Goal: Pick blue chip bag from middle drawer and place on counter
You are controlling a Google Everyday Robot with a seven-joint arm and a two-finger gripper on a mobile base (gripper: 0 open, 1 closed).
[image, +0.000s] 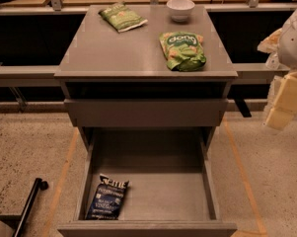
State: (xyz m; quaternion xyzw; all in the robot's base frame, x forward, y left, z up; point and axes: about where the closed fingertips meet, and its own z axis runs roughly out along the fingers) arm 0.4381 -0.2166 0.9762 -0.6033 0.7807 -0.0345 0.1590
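The blue chip bag point(107, 197) lies flat in the front left corner of the open middle drawer point(163, 191), its black top band towards the back. The counter point(138, 53) is the grey top of the cabinet above. My gripper point(281, 110) hangs at the right edge of the view, beside the cabinet and higher than the counter. It is well to the right of and above the bag and touches nothing.
Two green snack bags point(122, 17) point(182, 50) and a white bowl point(180, 9) rest on the counter. The shallower upper drawer point(146, 111) juts out slightly above the middle drawer. A black pole point(29, 204) lies on the floor at the lower left.
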